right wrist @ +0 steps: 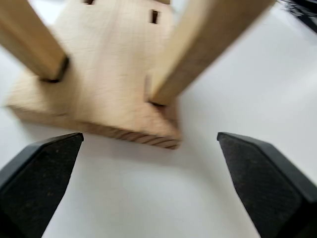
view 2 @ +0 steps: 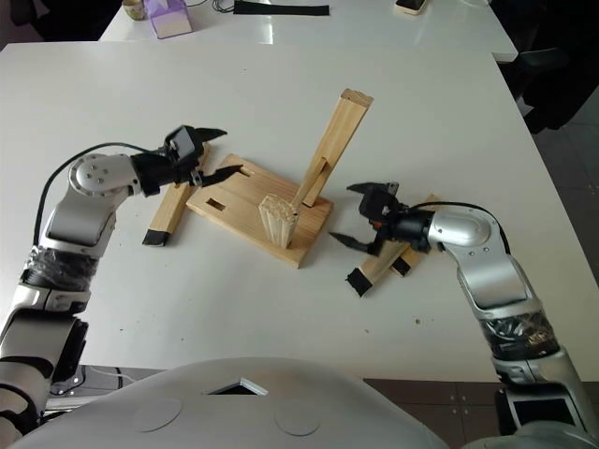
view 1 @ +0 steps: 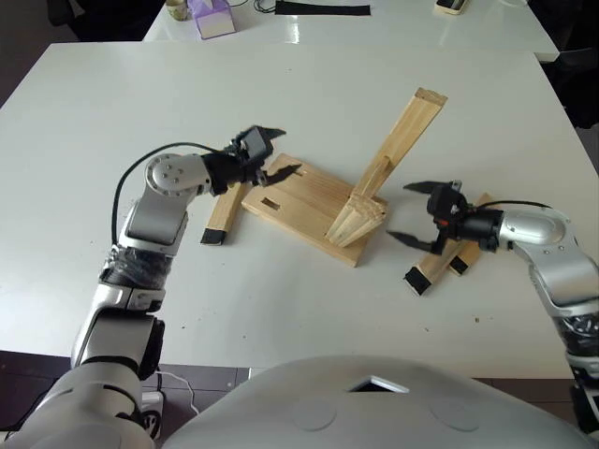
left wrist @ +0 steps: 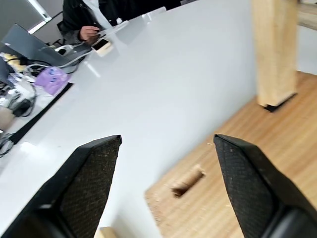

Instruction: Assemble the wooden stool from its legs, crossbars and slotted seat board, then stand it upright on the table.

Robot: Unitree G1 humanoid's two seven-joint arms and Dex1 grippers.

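The slotted seat board (view 1: 301, 201) lies flat mid-table with two legs standing in it: a tall leaning leg (view 1: 401, 140) and a nearer leg (view 1: 351, 220). My left gripper (view 1: 273, 154) is open, hovering over the board's left corner, where there is an empty slot. One loose leg (view 1: 224, 211) lies left of the board under my left arm. My right gripper (view 1: 421, 212) is open just right of the board (right wrist: 106, 74), above two loose pieces (view 1: 445, 257) with black end caps.
The white table (view 1: 140, 103) has free room in front and behind the board. A second table behind holds a purple box (view 1: 211, 14), a black strip (view 1: 323, 8) and a small device (view 1: 451, 6).
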